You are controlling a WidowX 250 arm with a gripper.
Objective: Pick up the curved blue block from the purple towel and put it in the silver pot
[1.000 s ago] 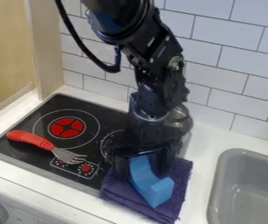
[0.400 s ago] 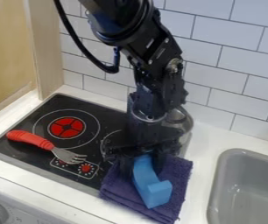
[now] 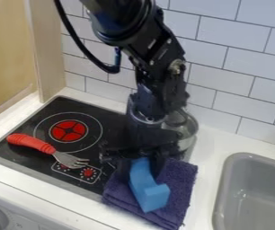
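Over the purple towel (image 3: 179, 184), pinching a blue block (image 3: 147, 188) between the gripper's (image 3: 141, 173) jaws, with a fork (image 3: 65, 158) left of the towel

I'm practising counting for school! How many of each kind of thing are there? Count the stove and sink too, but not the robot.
Fork: 1
Blue toy: 1
Towel: 1
Pot, partly hidden: 1
Stove: 1
Sink: 1
Total: 6
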